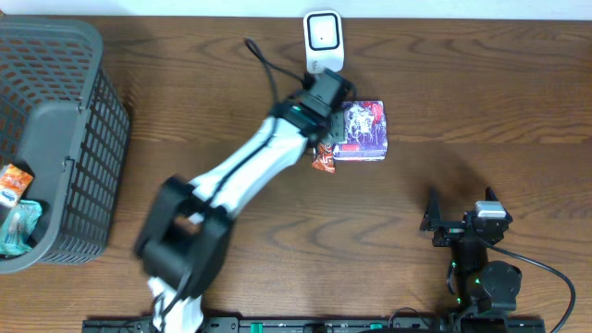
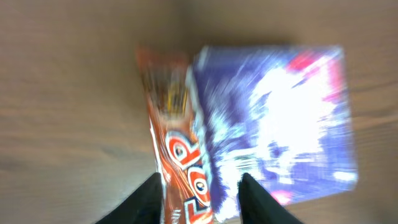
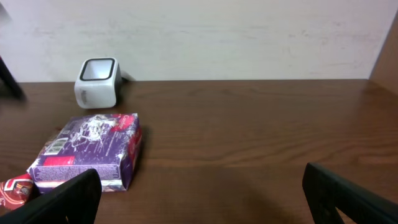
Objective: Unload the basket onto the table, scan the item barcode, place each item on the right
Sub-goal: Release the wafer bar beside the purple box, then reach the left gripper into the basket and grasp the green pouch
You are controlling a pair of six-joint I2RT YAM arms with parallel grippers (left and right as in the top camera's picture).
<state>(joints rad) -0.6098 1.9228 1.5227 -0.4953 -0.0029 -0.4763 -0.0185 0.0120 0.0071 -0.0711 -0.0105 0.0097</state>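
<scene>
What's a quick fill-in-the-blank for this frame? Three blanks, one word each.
1. The orange snack wrapper lies beside the ____ box.
2. The mesh basket stands on the robot's ____ side of the table.
3. The right gripper is ____ and holds nothing.
Missing words: purple; left; open.

Wood table (image 1: pixel 462 111) w/ grey basket (image 1: pixel 83 139), white scanner (image 1: pixel 323 37), purple box (image 1: pixel 365 129) & orange snack pkt (image 1: pixel 324 160) beside it.
</scene>
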